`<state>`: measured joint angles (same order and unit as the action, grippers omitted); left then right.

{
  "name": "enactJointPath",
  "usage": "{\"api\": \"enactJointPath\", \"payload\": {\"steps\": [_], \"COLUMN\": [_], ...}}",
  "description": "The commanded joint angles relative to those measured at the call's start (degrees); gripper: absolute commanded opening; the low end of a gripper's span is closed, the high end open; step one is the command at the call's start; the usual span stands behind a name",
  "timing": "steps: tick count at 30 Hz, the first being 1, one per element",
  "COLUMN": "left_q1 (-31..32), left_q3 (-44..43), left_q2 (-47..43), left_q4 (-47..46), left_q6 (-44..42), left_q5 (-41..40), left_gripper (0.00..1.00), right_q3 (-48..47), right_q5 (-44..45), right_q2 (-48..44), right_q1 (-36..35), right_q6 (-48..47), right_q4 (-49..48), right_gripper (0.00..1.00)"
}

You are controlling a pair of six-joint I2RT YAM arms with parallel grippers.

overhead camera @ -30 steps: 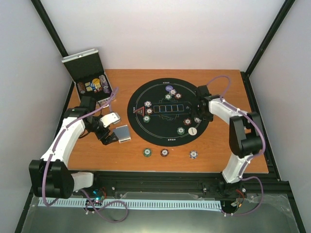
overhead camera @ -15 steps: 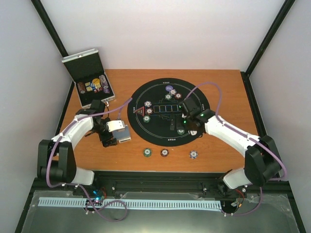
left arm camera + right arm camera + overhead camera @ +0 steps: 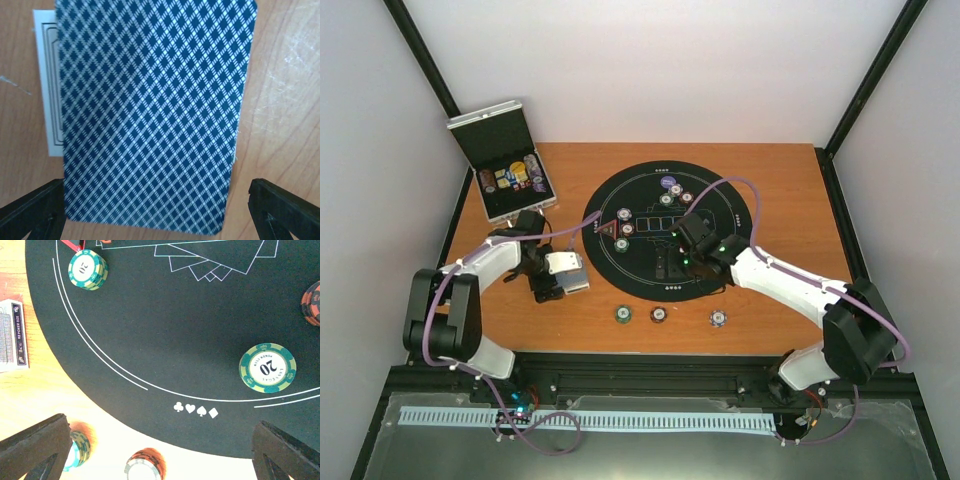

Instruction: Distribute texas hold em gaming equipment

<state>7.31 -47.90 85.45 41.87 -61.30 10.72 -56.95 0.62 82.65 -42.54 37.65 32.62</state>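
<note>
The deck of cards (image 3: 150, 115), with a blue diamond-patterned back, fills the left wrist view and lies partly over a white card box (image 3: 46, 90) on the wood. My left gripper (image 3: 157, 215) is open, its fingers either side of the deck's near end; in the top view it (image 3: 563, 284) sits over the deck (image 3: 579, 283). My right gripper (image 3: 160, 450) is open and empty over the near middle of the black poker mat (image 3: 165, 330), also in the top view (image 3: 672, 272). A green chip (image 3: 267, 367) and another green chip (image 3: 88, 269) lie on the mat.
On the wood in front of the mat stand a green stack (image 3: 623, 314), a maroon stack (image 3: 659, 314) and a purple-white stack (image 3: 718, 319). Several chips lie at the mat's far side (image 3: 667, 185). An open case (image 3: 505, 160) of chips stands at the far left.
My right arm swung left across the mat from its right side to its near middle. My left gripper came down over the deck.
</note>
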Motion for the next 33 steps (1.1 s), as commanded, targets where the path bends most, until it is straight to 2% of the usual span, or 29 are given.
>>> {"api": "enactJointPath", "payload": {"steps": [1, 12, 18, 25, 33], "left_q1": [0.77, 0.77, 0.77, 0.77, 0.76], "left_q3": [0.01, -0.56, -1.24, -1.66, -2.79], "left_q2": [1.44, 4.24, 5.35, 5.32, 5.96], "left_q4": [-2.9, -4.42, -3.82, -2.83, -1.31], "left_q6": [-2.25, -2.9, -3.08, -4.19, -6.26], "left_q5": [-0.62, -0.51, 0.21, 0.26, -1.31], "left_gripper": [1.0, 1.0, 1.0, 0.99, 0.95], "right_q3": [-0.72, -0.65, -0.74, -3.09, -3.09], "right_q5": [0.97, -0.6, -5.38, -8.67, -8.98], "right_q2": [1.08, 1.55, 3.54, 7.42, 7.55], "right_q1": [-1.05, -1.22, -1.23, -1.27, -1.31], "right_q6": [1.26, 1.22, 1.62, 1.57, 1.45], "right_q4": [-1.55, -2.91, -6.0, -7.9, -7.95], "right_gripper": [0.97, 0.95, 0.94, 0.88, 0.84]}}
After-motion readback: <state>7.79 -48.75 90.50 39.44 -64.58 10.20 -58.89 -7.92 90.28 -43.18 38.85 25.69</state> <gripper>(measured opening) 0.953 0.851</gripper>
